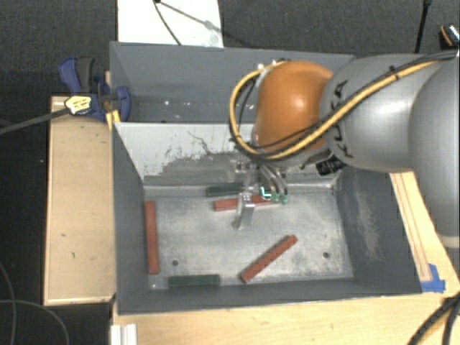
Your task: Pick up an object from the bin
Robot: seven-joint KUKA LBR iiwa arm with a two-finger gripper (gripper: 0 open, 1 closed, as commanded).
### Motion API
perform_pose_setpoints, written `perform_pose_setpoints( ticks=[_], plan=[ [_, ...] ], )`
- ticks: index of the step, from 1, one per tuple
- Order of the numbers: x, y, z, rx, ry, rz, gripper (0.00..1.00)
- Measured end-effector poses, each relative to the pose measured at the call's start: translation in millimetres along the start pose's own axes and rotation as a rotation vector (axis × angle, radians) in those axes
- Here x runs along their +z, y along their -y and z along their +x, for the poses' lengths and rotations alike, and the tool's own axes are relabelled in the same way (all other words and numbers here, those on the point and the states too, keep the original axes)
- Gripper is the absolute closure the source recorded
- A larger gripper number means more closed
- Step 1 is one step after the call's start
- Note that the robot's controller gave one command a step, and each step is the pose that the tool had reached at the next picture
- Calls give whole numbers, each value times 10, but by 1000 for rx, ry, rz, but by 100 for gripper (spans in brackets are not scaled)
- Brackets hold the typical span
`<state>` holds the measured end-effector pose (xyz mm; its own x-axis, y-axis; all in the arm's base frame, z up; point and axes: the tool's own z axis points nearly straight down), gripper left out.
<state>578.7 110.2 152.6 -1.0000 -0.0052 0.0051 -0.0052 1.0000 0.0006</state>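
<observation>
My gripper (242, 215) hangs low near the back of the bin floor, under the arm's orange cover. It is right over a short red stick (226, 205) that lies flat, its right end hidden behind the gripper. A dark green stick (223, 190) lies just behind the red one, against the bin's back wall. Whether the gripper touches the red stick I cannot tell.
Another red stick (267, 258) lies slanted on the floor toward the front. A third red stick (151, 237) runs along the left wall. A dark green stick (194, 281) rests at the front left edge. The arm covers the bin's right back corner.
</observation>
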Motion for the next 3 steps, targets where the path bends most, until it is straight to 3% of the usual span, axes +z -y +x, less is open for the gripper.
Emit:
perform_pose_setpoints(
  ticks=[1,2,3],
  plan=[
    [830,578,-118,-152,4,2,0],
    [819,1914,85,-274,4,6,0],
    [830,1348,736,-438,4,-1,0]
  ],
)
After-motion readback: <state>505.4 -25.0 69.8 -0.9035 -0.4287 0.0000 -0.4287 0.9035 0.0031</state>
